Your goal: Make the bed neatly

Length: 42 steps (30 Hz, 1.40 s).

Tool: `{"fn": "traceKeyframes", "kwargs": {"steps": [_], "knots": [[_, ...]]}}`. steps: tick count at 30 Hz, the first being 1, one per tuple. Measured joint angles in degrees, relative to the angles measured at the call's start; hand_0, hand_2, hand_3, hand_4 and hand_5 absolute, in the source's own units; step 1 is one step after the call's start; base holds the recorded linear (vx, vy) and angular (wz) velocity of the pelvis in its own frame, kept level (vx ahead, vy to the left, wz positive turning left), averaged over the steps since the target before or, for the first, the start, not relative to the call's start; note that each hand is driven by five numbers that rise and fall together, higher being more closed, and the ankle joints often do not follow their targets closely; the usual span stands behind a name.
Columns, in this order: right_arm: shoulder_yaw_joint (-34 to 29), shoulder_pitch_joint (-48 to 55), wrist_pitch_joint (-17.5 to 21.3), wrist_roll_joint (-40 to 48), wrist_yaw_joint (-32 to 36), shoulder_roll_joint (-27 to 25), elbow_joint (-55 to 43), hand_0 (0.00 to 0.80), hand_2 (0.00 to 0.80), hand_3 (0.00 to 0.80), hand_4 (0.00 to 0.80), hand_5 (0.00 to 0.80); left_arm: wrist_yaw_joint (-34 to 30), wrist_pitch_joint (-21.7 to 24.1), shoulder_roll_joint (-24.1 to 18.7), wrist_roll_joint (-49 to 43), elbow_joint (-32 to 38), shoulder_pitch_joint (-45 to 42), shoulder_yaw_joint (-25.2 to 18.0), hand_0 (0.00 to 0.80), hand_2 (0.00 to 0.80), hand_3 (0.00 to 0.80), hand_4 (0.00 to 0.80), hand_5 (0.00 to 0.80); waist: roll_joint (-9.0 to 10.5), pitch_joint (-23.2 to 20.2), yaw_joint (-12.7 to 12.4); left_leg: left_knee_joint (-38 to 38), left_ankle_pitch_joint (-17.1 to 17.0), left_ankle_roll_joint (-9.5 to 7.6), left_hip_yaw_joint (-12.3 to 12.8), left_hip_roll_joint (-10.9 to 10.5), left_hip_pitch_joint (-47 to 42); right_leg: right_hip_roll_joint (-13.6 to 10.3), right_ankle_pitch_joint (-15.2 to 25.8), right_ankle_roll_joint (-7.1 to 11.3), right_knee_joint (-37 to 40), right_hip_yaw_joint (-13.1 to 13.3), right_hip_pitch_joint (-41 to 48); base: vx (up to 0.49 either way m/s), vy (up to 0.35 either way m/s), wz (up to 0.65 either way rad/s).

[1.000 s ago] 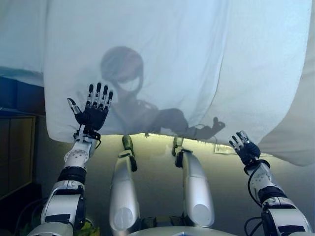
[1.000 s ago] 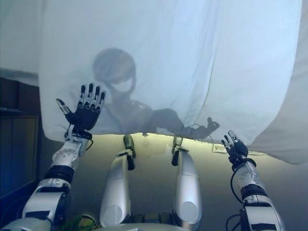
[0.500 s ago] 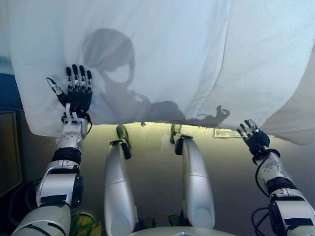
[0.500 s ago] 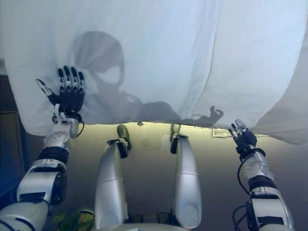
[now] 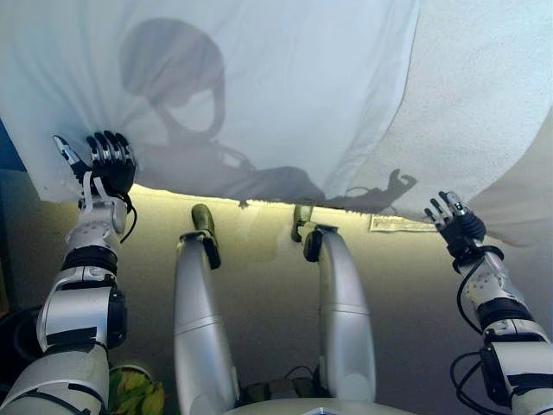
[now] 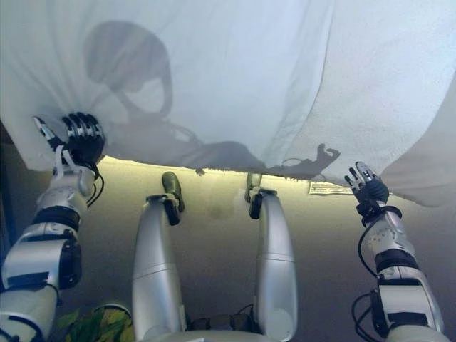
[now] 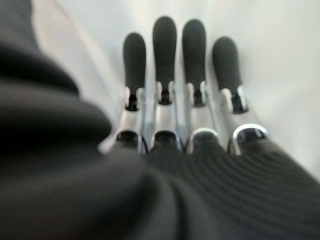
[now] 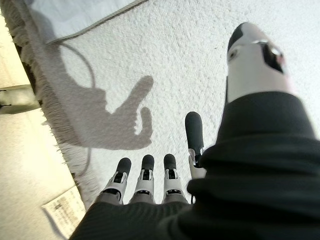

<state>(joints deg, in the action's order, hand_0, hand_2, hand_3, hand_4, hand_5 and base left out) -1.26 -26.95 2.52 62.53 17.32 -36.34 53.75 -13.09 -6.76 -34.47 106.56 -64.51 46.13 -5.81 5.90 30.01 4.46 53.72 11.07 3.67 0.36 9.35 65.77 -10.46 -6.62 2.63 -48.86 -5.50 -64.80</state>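
A smooth white sheet (image 5: 285, 86) covers the bed and hangs over its near edge. A textured white blanket (image 5: 484, 104) lies beside it on the right and also shows in the right wrist view (image 8: 150, 60). My left hand (image 5: 104, 164) is open, its straight fingers (image 7: 165, 55) resting flat on the sheet by its lower left corner. My right hand (image 5: 458, 220) is open at the blanket's near edge, its fingers (image 8: 145, 175) spread just over the textured cloth and holding nothing.
A white label (image 5: 397, 223) hangs at the bed's side below the blanket's edge. The blanket's fringed hem (image 8: 45, 100) runs along the bed edge. A beige floor (image 5: 259, 294) lies below. A green and yellow object (image 5: 134, 398) sits on the floor at lower left.
The view has shifted. My left hand has slid down and left across the sheet toward its lower left corner. My right hand has stayed open near the blanket's edge.
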Motion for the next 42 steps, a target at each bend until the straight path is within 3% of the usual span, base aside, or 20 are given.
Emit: {"fn": "traceKeyframes", "kwargs": {"steps": [10,14,20,27,33,37,42], "knots": [[0.79,-2.07,0.79,0.19,-0.33,-0.61,-1.55,0.000,0.000,0.000,0.000,0.000,4.36,-3.25,-0.23,-0.01,-2.79,0.43,0.18,0.000,0.000,0.000,0.000,0.000,0.66,-0.05,-0.60,1.11,0.03,0.12,-2.03,-0.73,2.94,-0.21,-0.28,-0.23,-0.87,-1.14,-2.00,-0.082,-0.057,0.03],[1.75,-2.08,1.27,1.94,0.07,-0.53,-1.87,0.000,0.000,0.000,0.000,0.000,5.90,-3.24,-0.92,-0.01,-4.44,0.48,0.07,0.000,0.000,0.000,0.000,0.000,2.20,-0.08,-0.67,1.15,0.25,0.42,-2.15,-0.69,3.08,-0.17,-0.62,-0.32,-1.01,-1.25,-2.16,-0.047,-0.068,0.00],[1.77,-2.06,2.16,2.42,0.54,0.15,-2.63,0.000,0.000,0.000,0.000,0.000,6.40,-3.83,-1.07,-0.02,-5.37,-1.34,-0.45,0.000,0.000,0.000,0.000,0.000,2.45,-0.09,-0.71,1.35,0.42,0.63,-2.11,-0.80,2.64,-0.37,-0.96,-0.64,-1.74,-1.21,-2.00,-0.031,-0.037,0.02],[1.85,1.63,2.82,2.39,-0.39,6.38,-5.22,0.000,0.000,0.000,0.000,0.000,4.27,-3.51,3.32,-3.69,-2.94,-12.61,-2.31,0.000,0.000,0.000,0.000,0.000,2.27,-0.05,-0.93,-1.79,0.33,0.71,-0.86,-0.89,-5.18,-1.19,-1.85,-0.56,-0.69,-0.82,4.39,-0.003,-0.049,0.04],[0.63,8.34,3.43,2.33,0.10,8.54,-5.62,0.000,0.000,0.000,0.000,0.000,-0.39,-1.21,11.37,-9.08,-2.11,-23.65,-2.45,0.000,0.000,0.000,0.000,0.000,1.04,0.05,-2.26,-9.06,-0.60,0.86,1.16,-1.25,-16.92,-1.77,-1.64,-0.04,4.99,-1.21,15.01,0.027,-0.051,0.03],[-1.03,11.00,3.48,1.85,2.38,9.90,-4.59,0.000,0.000,0.000,0.000,0.000,-1.60,-0.66,13.69,-13.84,-2.23,-26.44,-3.45,0.000,0.000,0.000,0.000,0.000,-0.48,-0.29,-2.47,-14.91,-1.48,0.89,2.63,-1.48,-26.16,-1.92,-1.54,0.39,9.37,-1.54,23.23,0.155,-0.043,-0.01],[-2.87,16.05,3.41,-3.16,5.75,10.94,-1.95,0.000,0.000,0.000,0.000,0.000,-2.42,-1.52,16.01,-18.29,-2.19,-30.31,-3.82,0.000,0.000,0.000,0.000,0.000,-4.09,-3.54,-2.44,-24.19,-3.24,1.60,4.43,-1.74,-37.54,-1.98,-0.65,0.94,16.39,-2.72,33.45,0.125,-0.054,-0.03]]}}
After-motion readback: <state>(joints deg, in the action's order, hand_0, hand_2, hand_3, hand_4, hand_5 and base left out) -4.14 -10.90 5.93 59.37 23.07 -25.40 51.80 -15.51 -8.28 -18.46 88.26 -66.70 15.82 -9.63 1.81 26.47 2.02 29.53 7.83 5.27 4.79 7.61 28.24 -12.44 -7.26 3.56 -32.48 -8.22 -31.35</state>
